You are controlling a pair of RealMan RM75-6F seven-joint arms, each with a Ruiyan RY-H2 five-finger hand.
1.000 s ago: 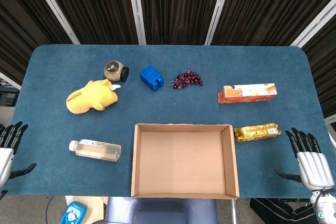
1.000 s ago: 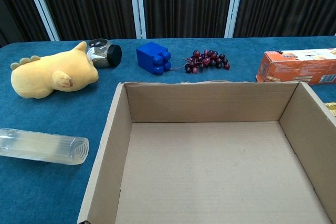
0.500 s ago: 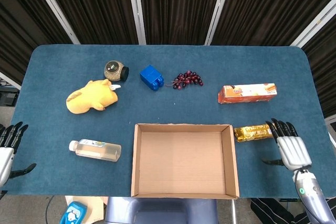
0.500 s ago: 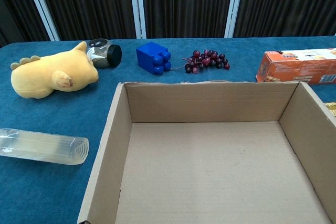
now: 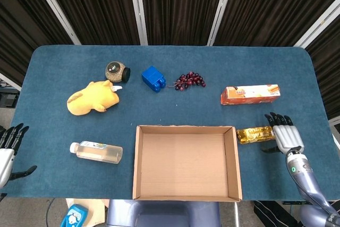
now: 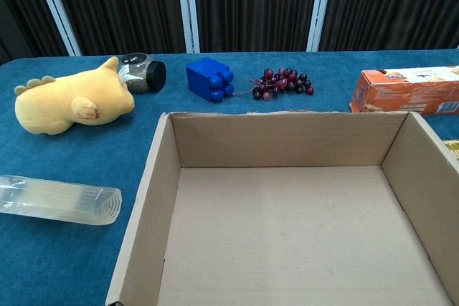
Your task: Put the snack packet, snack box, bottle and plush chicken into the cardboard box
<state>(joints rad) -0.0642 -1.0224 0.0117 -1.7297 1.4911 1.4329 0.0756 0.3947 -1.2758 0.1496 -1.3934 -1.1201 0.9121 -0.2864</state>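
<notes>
Our right hand (image 5: 287,134) is at the right end of the snack packet (image 5: 256,134), with the fingers spread and holding nothing; whether the fingertips touch the packet, we cannot tell. The golden packet lies on the blue worktop (image 5: 212,67) just beside the right wall of the cardboard box (image 5: 233,155). Our left hand (image 5: 9,147) is at the far left edge of the head view, off the worktop, also with fingers apart and holding nothing.

The cardboard box stands open at the near edge of the worktop and is empty inside. Behind the packet lies the orange snack box (image 5: 249,93), on its long side. To the left of the cardboard box the clear bottle (image 5: 96,151) lies on its side. Further back on the left we see the yellow plush chicken (image 5: 92,98), and behind it a small jar (image 5: 117,70) with a dark lid, a blue block (image 5: 153,78) and a bunch of dark grapes (image 5: 189,81)
</notes>
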